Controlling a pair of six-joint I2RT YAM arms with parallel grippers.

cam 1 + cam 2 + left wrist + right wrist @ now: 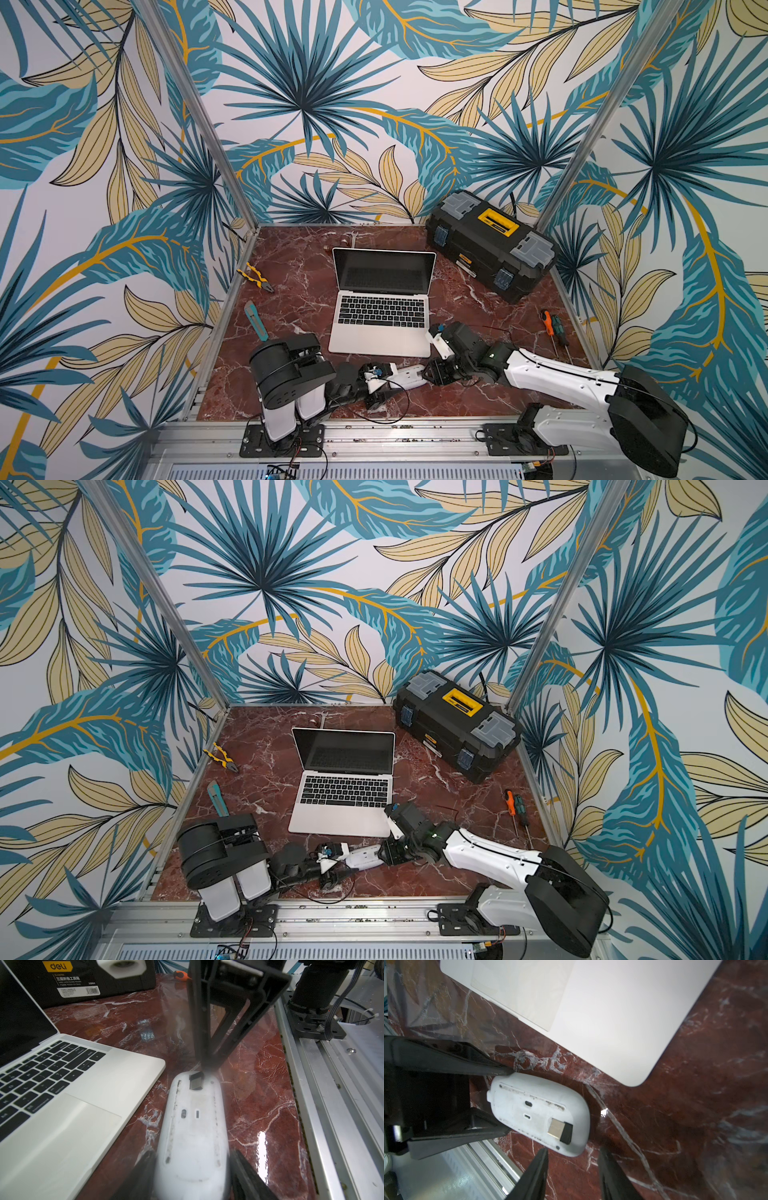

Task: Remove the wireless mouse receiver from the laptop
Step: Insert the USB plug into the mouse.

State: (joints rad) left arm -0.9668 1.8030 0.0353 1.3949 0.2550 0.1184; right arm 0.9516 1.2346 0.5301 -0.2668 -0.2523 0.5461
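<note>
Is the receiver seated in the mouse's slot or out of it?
In: the receiver lies in the recess of the upturned mouse, metal plug and black cap showing.

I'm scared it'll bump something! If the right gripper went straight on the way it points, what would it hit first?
Probably the white mouse, held upside down by the left gripper, at the end where the receiver sits. The right gripper looks close, but depth is unclear.
</note>
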